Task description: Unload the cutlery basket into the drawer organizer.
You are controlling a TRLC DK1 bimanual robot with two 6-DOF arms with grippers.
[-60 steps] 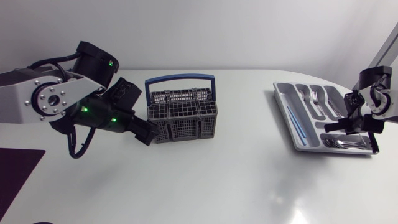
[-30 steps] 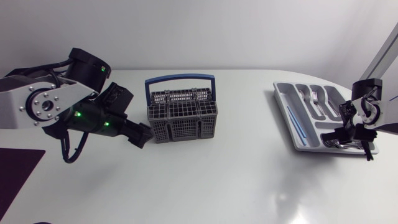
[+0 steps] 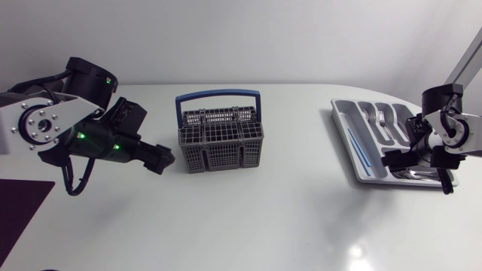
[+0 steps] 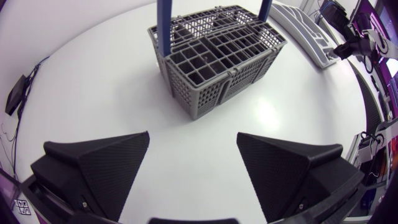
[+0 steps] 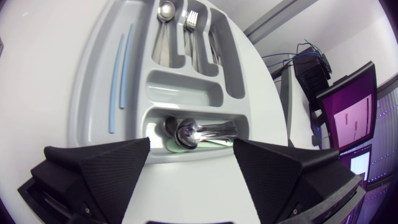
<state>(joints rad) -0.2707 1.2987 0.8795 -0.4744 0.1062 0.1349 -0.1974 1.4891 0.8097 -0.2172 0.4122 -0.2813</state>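
Grey cutlery basket (image 4: 217, 59) stands ahead of the spread, empty left gripper (image 4: 193, 162), its cells apparently bare. The drawer organizer (image 5: 92, 93), just ahead of the spread right gripper (image 5: 191, 165), holds spoons (image 5: 193, 132) and forks (image 5: 191, 22). Unloading looks finished.

Bright, even overhead light washes the white bench (image 3: 286, 218), leaving a soft glare patch near its front edge and faint shadows beside the cutlery basket (image 3: 221, 139). Both wrist views bow strongly at their edges; the spoons (image 5: 193, 132) glint sharply

White glossy table (image 3: 248, 218), rounded far edge, soft light reflections on its surface
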